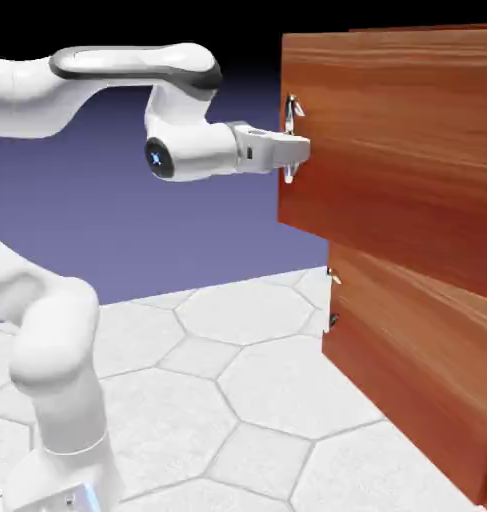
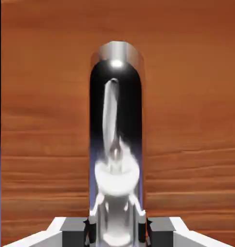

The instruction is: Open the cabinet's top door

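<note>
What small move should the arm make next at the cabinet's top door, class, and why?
Probably a gentle pull straight back, away from the cabinet. The gripper is level, its jaws shut on the silver handle at the edge of the top door, which already stands slightly proud of the lower panel.

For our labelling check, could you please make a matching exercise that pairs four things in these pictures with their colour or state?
Things:
1. gripper
2. top door
3. handle
4. floor

Descriptions:
A. white, with a hexagon pattern
B. shiny silver bar
C. reddish-brown wood grain
D. shut on the handle, held level

Pairs: 1-D, 2-C, 3-B, 4-A
</note>
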Available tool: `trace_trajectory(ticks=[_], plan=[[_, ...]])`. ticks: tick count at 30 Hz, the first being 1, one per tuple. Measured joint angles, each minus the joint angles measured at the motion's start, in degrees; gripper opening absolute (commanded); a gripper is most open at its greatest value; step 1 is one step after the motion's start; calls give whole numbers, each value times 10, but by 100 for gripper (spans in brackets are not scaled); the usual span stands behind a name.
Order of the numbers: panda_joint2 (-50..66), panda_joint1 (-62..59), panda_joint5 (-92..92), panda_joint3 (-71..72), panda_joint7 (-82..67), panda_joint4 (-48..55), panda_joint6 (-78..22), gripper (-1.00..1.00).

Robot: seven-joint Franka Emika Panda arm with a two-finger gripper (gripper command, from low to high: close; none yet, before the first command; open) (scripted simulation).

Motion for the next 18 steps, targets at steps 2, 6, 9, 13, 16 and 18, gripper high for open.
trace_trajectory(ticks=[2,6,9,13,16,18], plan=[[-20,42,-41,-37,20,-25,-3,-100],[-69,124,-133,-110,66,-73,-3,-100],[-108,180,-208,-160,105,-106,3,-100],[-159,237,-307,-211,165,-142,11,-100],[-194,264,-382,-239,216,-167,14,-100],[-217,274,-432,-254,253,-183,10,-100]])
